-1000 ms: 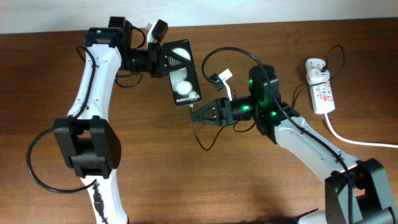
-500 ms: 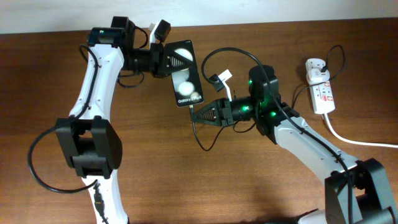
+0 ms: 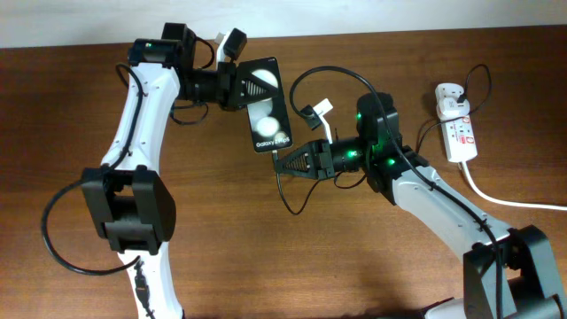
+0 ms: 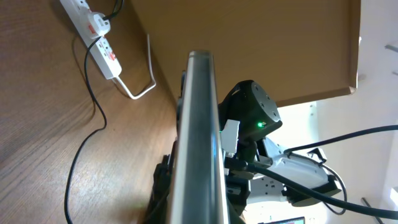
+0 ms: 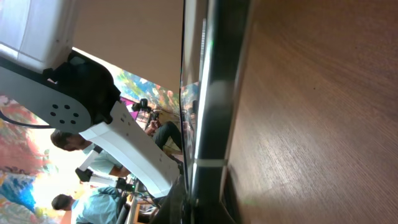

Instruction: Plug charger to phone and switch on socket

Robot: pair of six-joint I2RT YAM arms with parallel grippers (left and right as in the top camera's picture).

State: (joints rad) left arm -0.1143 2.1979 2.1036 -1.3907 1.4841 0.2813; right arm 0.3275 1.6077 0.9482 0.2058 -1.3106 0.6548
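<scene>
Now your left gripper [image 3: 237, 86] is closed tight on the far end of the phone [image 3: 267, 111]. It holds the phone with the shiny screen facing up. The end of the phone with the small white words points to the near right.

Your right gripper [image 3: 285, 163] is closed too. It pinches the small end of the charger [image 3: 281, 188], right at that near end of the phone. From above you cannot tell if the tip is pushed in. The thin black cord drops from the tip and makes a loop on the table [image 3: 266, 257], just near of the right gripper.

Far off to the right lies the white socket [image 3: 459, 133], well apart from both grippers. The white plug [image 3: 450, 94] sits at its far end. The red switches are too small to tell if they are on.
</scene>
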